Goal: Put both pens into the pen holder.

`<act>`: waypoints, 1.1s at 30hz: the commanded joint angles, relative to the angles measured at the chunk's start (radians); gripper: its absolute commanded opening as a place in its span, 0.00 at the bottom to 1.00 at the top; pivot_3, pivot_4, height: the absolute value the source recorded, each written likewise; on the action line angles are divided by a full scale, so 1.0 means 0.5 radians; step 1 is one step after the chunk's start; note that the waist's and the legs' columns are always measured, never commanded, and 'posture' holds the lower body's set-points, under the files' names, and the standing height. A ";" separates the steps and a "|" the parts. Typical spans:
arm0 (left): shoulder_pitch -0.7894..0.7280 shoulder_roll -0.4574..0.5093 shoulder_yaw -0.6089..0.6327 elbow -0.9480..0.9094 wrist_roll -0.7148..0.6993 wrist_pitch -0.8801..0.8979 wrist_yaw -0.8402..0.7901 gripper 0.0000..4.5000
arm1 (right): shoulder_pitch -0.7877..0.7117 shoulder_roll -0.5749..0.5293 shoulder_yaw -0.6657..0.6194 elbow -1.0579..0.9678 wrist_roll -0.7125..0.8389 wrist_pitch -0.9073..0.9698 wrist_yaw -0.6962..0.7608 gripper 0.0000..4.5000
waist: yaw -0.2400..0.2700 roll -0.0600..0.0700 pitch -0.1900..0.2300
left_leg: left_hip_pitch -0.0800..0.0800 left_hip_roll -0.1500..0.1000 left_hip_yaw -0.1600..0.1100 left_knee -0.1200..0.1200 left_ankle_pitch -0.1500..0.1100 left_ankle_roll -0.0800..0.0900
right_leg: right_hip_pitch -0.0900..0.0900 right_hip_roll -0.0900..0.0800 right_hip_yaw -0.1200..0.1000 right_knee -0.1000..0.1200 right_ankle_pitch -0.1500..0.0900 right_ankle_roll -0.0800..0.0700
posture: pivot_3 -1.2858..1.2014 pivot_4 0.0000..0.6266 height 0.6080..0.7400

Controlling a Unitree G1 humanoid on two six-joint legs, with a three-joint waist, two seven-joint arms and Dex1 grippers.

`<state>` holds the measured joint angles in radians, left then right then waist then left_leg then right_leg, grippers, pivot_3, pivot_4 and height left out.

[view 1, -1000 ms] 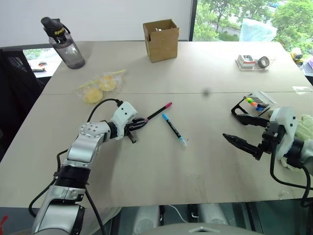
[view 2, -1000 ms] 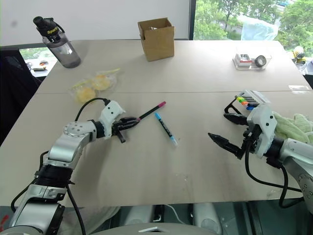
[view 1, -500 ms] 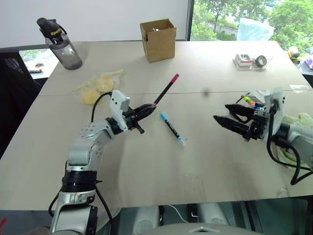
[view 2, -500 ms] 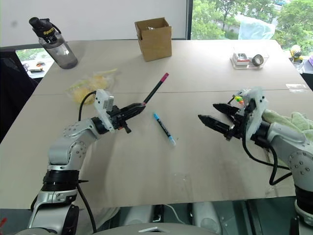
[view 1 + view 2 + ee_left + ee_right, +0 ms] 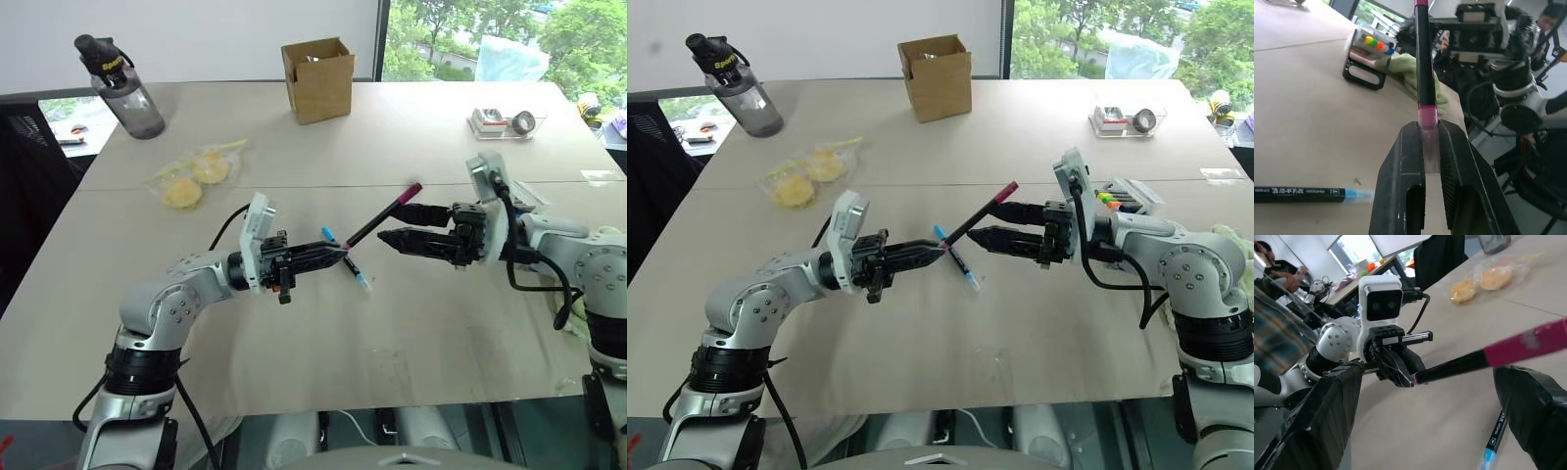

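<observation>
Pink pen (image 5: 377, 213) is pinched at its tail by closed left gripper (image 5: 333, 253) and raised above blue pen (image 5: 348, 262), tip offered between right gripper's (image 5: 397, 227) wide-open jaws, likely a handover since holder (image 5: 1122, 196) sits beyond right gripper.

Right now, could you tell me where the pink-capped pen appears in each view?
Left eye: pink-capped pen mid-table, raised, held by the left gripper.
Right eye: pen mid-table.
Left wrist: pen rises between the fingers.
Right wrist: pen slants across, between the open right gripper's fingers.
Shared landmark: light-blue pen on the table.
</observation>
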<state>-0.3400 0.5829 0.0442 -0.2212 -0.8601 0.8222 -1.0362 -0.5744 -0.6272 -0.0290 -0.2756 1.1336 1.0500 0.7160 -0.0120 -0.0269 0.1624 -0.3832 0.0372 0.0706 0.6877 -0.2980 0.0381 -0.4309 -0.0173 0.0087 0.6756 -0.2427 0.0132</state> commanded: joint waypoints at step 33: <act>-0.125 0.134 0.040 -0.062 0.325 -0.359 0.037 0.73 | 0.081 -0.344 -0.205 -0.137 -0.576 -0.370 0.107 0.02 | 0.011 0.000 0.000 | -0.007 0.001 -0.004 -0.002 0.000 0.000 | -0.003 -0.005 -0.005 -0.008 0.000 0.000 | 0.52 0.24 0.97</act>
<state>-0.3723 0.6403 0.0440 -0.2051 -0.7193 0.6805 -1.0293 -0.5376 -0.7514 -0.0751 -0.2888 0.9159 0.9368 0.7644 -0.0063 -0.0268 0.1626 -0.3871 0.0374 0.0687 0.6865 -0.2981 0.0382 -0.4327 -0.0197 0.0060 0.6715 -0.2427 0.0133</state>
